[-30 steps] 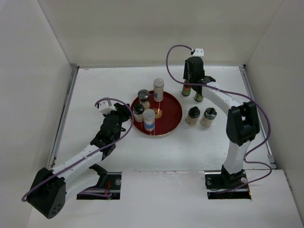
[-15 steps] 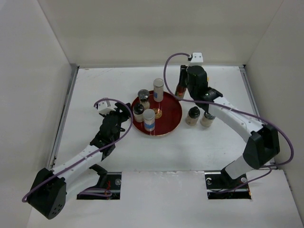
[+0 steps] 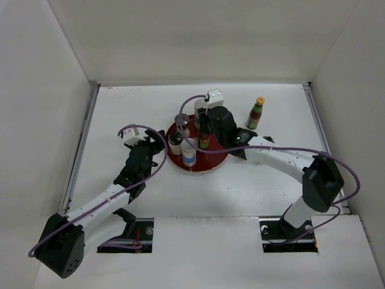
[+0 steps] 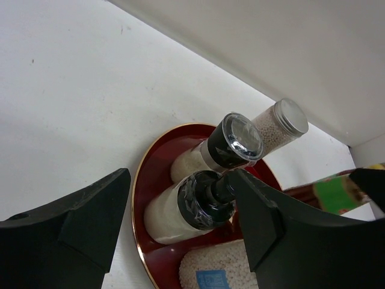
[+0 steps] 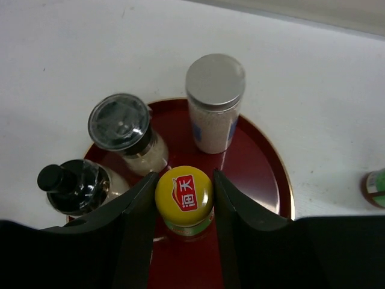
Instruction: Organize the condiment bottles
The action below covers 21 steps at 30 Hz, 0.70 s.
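Observation:
My right gripper (image 3: 204, 136) is shut on a slim dark sauce bottle with a yellow cap (image 5: 184, 192) and holds it upright over the middle of the round red tray (image 3: 219, 153). On the tray stand a silver-capped jar (image 5: 215, 102), a clear-lidded shaker (image 5: 123, 129), a black-capped shaker (image 5: 72, 183) and a white blue-labelled jar (image 3: 189, 152). A second sauce bottle (image 3: 256, 112) stands on the table at the back right. My left gripper (image 3: 157, 142) is open and empty at the tray's left edge, its jaws either side of the black-capped shaker (image 4: 204, 201) in the left wrist view.
The right arm lies across the table to the right of the tray and hides what stands under it. White walls enclose the table at the back and both sides. The tray's gold rim (image 4: 141, 198) is close in front of my left fingers.
My right arm has carried the yellow-capped sauce bottle from the back right leftward to above the tray. The left arm has not moved.

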### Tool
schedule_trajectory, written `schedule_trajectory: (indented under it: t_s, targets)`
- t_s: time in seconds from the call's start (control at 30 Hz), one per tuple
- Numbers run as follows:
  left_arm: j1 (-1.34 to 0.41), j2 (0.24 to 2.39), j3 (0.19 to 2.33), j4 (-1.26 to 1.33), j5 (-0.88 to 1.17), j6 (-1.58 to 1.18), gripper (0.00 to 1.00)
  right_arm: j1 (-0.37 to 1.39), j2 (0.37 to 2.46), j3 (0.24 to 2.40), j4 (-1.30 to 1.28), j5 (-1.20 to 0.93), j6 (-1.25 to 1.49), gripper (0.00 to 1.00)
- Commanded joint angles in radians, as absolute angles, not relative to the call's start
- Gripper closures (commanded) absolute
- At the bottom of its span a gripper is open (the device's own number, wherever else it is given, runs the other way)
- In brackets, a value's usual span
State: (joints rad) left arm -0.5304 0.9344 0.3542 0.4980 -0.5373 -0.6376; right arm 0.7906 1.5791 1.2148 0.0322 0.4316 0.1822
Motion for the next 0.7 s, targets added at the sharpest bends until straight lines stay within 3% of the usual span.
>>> schedule_trajectory:
  t_s: [0.0,0.43,0.67]
  targets:
    - [-0.521,0.919,0.344,0.552,-0.529,-0.65,0.32,0.818,1.598,1.307,0.218,0.445,0.169,0.73]
    - [-0.519,0.927,0.341,0.554,-0.522,-0.652,0.32,0.9,1.716,1.328,0.307,0.549,0.084,0.7]
    - [-0.518,0.922,0.337,0.554,-0.522,-0.653,0.31,0.909,1.723,1.305,0.311,0.563,0.075,0.34]
